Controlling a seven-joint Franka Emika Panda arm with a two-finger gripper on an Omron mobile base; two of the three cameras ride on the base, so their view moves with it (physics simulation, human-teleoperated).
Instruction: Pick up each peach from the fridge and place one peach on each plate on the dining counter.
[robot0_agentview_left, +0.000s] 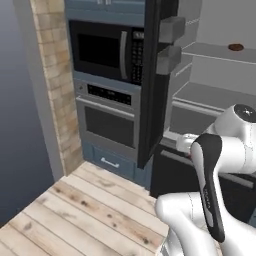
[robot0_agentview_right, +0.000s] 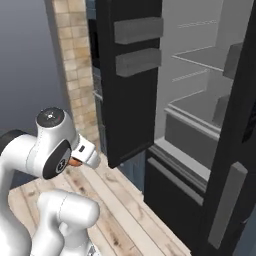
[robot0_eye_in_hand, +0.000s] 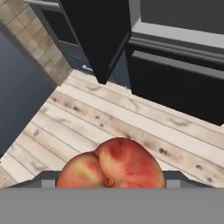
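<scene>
A red and yellow peach (robot0_eye_in_hand: 111, 164) sits low in the hand view, right against the hand, and the gripper (robot0_eye_in_hand: 110, 181) is shut on it, its tips showing on either side of the fruit. In the right base view a sliver of orange peach (robot0_agentview_right: 75, 161) peeks out under the white wrist, in front of the open fridge door (robot0_agentview_right: 131, 80). On an upper fridge shelf lies a small brown round item (robot0_agentview_left: 235, 47); whether it is a peach I cannot tell. The plates and dining counter are out of view.
The fridge stands open with pale shelves (robot0_agentview_right: 200, 107) and a dark lower drawer (robot0_agentview_right: 175, 192). To its left are a built-in microwave (robot0_agentview_left: 105, 50) and oven (robot0_agentview_left: 107, 122), then a brick column (robot0_agentview_left: 55, 85). Wooden floor (robot0_eye_in_hand: 109, 118) lies below the hand.
</scene>
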